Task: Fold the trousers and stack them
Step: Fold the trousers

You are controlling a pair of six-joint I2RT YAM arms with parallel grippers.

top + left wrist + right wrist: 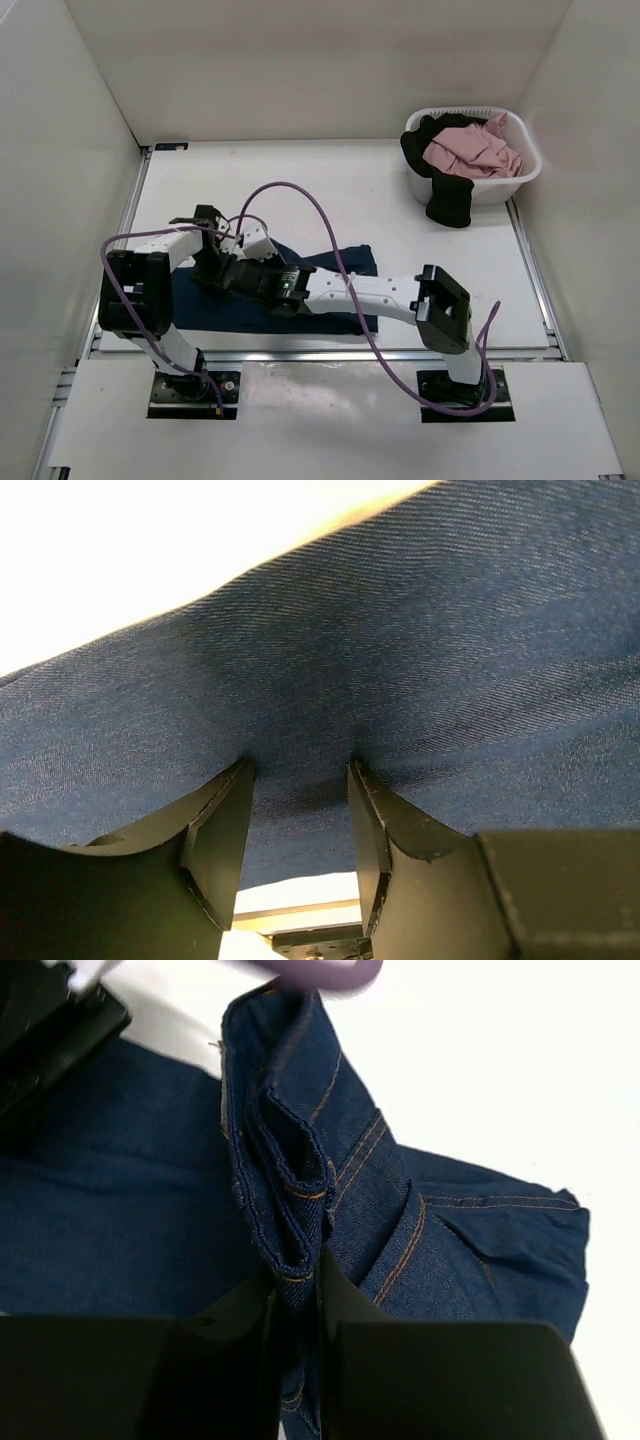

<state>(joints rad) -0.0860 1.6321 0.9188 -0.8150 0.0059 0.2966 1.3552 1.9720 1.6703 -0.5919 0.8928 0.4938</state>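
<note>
The dark navy denim trousers lie partly folded near the table's front edge, left of the middle. My left gripper is at their left part; in the left wrist view its fingers stand apart over denim that lies flat on the table. My right gripper reaches across from the right and sits close beside the left one. In the right wrist view it is shut on a bunched fold of stitched denim, with a pocket seam to the right.
A white laundry basket stands at the back right with a pink garment inside and a black garment hanging over its front. White walls enclose the table. Purple cables loop above the arms.
</note>
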